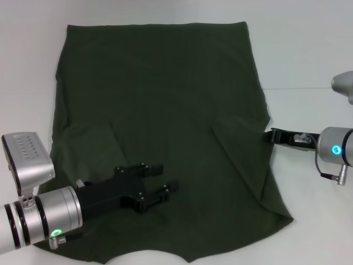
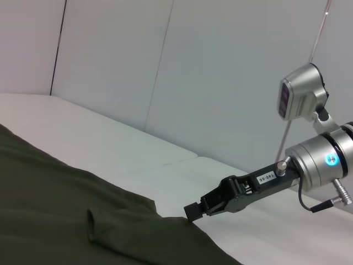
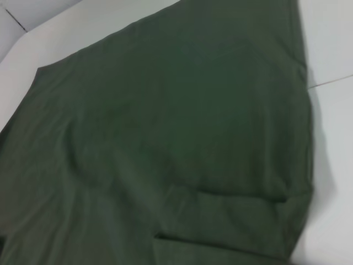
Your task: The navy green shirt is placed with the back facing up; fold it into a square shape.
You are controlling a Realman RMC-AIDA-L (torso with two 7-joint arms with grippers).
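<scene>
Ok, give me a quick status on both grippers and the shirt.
Left gripper open, over the shirt's near part. Right gripper at the shirt's right edge, grip unclear. Navy green shirt spread flat on the white table, not yet square. Nothing in the way.

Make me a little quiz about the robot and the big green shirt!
1. True or false: the shirt is already folded into a small square.
2. Which claw hangs over the shirt: A left, B right?
3. Fill in: the right claw sits at the shirt's ___.

Key: 1 false, it lies spread on the table. 2 A, the left claw, fingers apart. 3 edge.
</scene>
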